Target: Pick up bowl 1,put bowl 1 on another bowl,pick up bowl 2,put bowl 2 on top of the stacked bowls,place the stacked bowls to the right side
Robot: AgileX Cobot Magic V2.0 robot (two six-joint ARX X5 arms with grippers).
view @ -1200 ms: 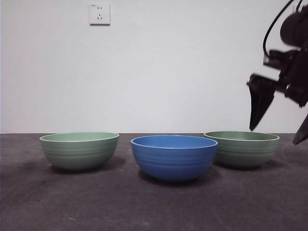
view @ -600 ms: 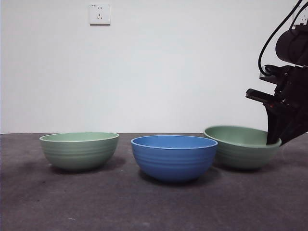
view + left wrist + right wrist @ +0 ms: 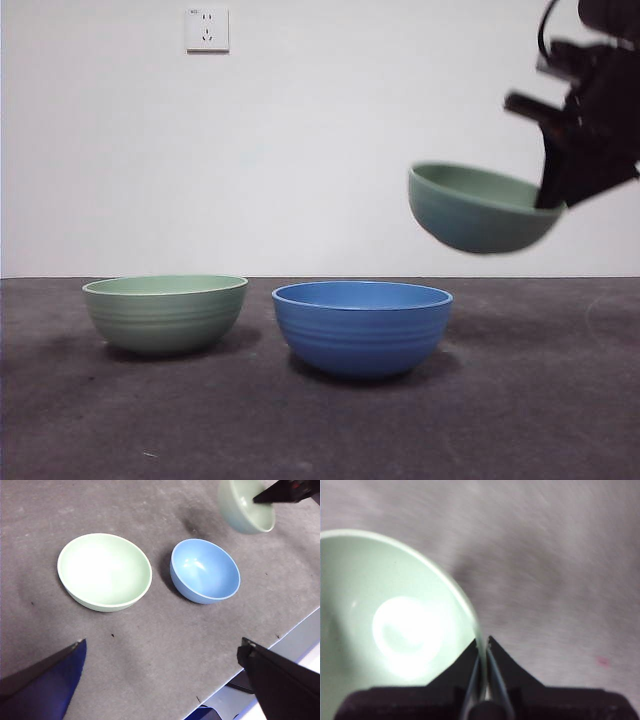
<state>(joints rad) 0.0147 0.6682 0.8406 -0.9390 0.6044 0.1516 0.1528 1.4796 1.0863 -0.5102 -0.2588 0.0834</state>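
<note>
Front view, carried bowl: bowl 1 (image 3: 480, 208), pale green with a light rim, hangs in the air, tilted, above and to the right of the blue bowl (image 3: 362, 326) and clear of the table (image 3: 320, 430).
Front view, holder: the right gripper (image 3: 556, 190) comes in from the upper right and pinches that bowl by the rim on its far-right edge.
Front view, handling: the bowl looks rigid and light, probably plastic or melamine; it keeps its shape though held at one rim point. A smooth thin rim could slip or swing in so small a pinch, so the wall just under the rim looks the soundest hold.
Front view, others: bowl 2 (image 3: 165, 312), the same pale green with faint ribs, sits on the table left of the blue bowl, apart from it.

Left wrist view, layout: bowl 2 (image 3: 104, 571) and the blue bowl (image 3: 205, 570) stand side by side, not touching; bowl 1 (image 3: 245, 505) hovers beyond the blue one, with a dark jaw over its rim.
Left wrist view, left gripper (image 3: 165, 675): jaws spread wide, nothing between them, held away from all bowls.

Right wrist view, grip: the right gripper (image 3: 484, 647) has its jaws nearly closed on the thin rim of bowl 1 (image 3: 395, 625), one jaw inside, one outside.
Right wrist view, look: glossy pale interior with a bright glare in the bottom.
</note>
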